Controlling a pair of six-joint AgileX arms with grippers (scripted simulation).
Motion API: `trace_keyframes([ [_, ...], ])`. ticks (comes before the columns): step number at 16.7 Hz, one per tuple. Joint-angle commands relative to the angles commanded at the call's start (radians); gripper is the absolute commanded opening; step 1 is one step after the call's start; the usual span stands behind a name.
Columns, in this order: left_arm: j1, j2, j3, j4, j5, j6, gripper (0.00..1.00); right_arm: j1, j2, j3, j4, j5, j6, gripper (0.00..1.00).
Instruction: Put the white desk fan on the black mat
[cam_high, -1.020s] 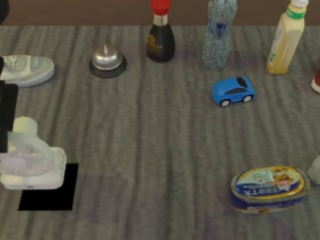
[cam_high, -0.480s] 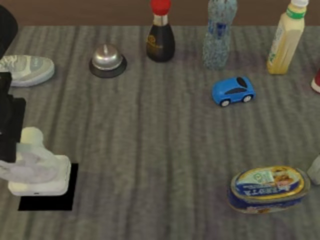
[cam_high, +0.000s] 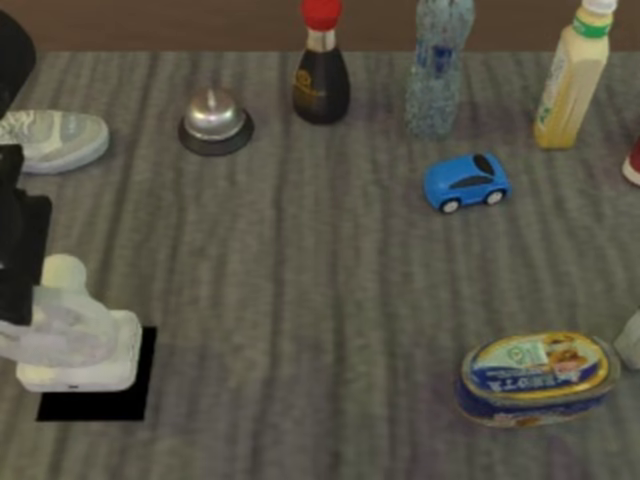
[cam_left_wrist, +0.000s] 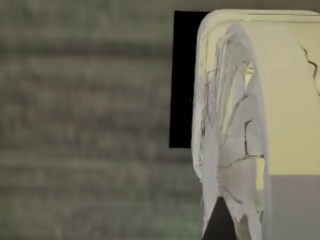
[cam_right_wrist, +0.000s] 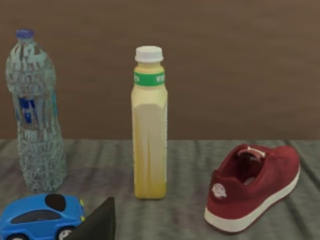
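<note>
White desk fan (cam_high: 75, 345) sits at the near-left of the desk (cam_high: 320, 290), its base overlapping the left part of the black mat (cam_high: 110, 395), much of which lies bare toward the near and right side. The left end effector (cam_high: 20, 315), coming in from the desk's left edge, is up against the fan's grille, which takes up the right part of the left wrist view, but I cannot tell whether its fingers are closed on the fan. Judging from this, what remains is a short shift right and nearer; the right arm is parked out of the top view.
</note>
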Motion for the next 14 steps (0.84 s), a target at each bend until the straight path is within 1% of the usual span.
trace_keyframes([
  [8, 0.0, 0.0, 0.0, 0.0, 0.0, 0.0, 0.98, 0.0, 0.0, 0.0, 0.0, 0.0, 0.0, 1.0],
  [9, 0.0, 0.0, 0.0, 0.0, 0.0, 0.0, 1.0, 0.0, 0.0, 0.0, 0.0, 0.0, 0.0, 1.0],
  [14, 0.0, 0.0, 0.0, 0.0, 0.0, 0.0, 1.0, 0.0, 0.0, 0.0, 0.0, 0.0, 0.0, 1.0],
])
